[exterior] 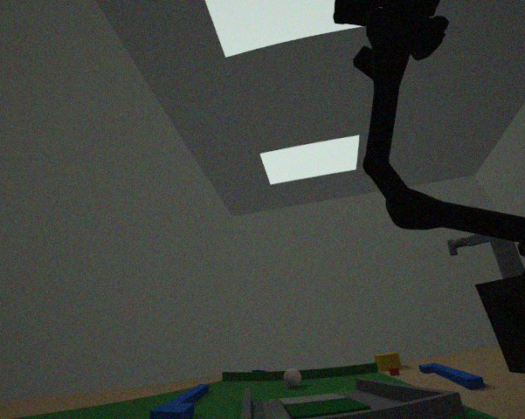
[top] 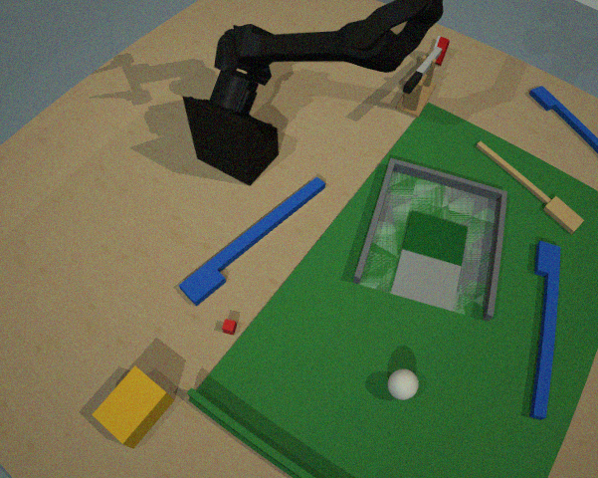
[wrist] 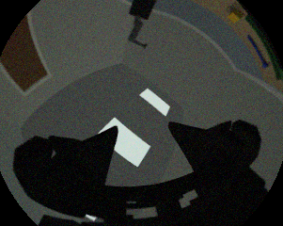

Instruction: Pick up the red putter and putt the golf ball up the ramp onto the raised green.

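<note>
The red putter [top: 431,58] rests on a small wooden stand [top: 418,104] at the upper right in the top view, with a red head, pale shaft and black grip. The golf ball [top: 402,383] [exterior: 292,377] sits on the green mat [top: 308,370] in front of the ramp [top: 426,279]. Behind the ramp is the dark green raised green [top: 435,237] [exterior: 328,407], inside grey walls. My gripper [wrist: 144,127] is open and empty, its fingers wide apart. It is raised high, away from the putter, and points at the ceiling. Its fingertips are outside the top and exterior views.
Blue putter-shaped pieces [top: 273,223] [top: 547,334] [top: 579,127] lie left and right of the walled area. A wooden mallet-shaped piece [top: 517,174] lies on the mat's right side. A yellow block [top: 129,404] [exterior: 387,361] and a small red cube [top: 229,327] [exterior: 394,372] are at the left. A green rail [top: 237,427] [exterior: 302,375] edges the mat.
</note>
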`<control>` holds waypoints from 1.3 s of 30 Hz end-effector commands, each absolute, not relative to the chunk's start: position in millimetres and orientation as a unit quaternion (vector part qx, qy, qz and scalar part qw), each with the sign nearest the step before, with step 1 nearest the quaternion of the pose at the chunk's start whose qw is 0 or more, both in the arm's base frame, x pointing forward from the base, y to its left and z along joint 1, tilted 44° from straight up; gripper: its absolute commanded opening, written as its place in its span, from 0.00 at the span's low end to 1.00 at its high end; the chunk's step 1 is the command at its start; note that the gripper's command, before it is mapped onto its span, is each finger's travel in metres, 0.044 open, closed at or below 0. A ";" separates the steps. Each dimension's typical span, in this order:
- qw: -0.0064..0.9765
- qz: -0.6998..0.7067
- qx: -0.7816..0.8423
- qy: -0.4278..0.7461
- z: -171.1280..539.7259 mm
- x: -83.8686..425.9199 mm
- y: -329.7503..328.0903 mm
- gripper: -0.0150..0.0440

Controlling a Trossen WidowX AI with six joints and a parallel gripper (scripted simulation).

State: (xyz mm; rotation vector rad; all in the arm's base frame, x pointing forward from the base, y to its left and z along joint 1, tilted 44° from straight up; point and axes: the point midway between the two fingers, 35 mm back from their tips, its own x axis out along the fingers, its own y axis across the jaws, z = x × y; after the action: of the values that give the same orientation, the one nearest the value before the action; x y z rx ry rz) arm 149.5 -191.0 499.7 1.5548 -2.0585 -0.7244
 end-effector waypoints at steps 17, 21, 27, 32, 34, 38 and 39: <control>0.096 -0.021 0.367 -0.925 542.0 -29.6 -158.8 1.00; 0.067 0.052 0.295 -0.952 541.2 -71.4 -131.7 1.00; 0.041 0.203 0.126 -0.970 531.0 -134.4 -52.0 1.00; 0.052 0.320 0.012 -0.946 518.9 -153.9 12.2 1.00; 0.059 0.360 -0.028 -0.931 512.7 -156.6 36.4 1.00; 0.075 0.432 -0.111 -0.892 497.0 -153.9 86.3 1.00; 0.081 0.450 -0.131 -0.880 492.7 -151.5 98.5 1.00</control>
State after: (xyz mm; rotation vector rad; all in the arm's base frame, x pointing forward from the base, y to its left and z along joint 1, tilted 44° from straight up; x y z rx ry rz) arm -156.6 56.8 507.6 -0.1929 -2.7725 1.1664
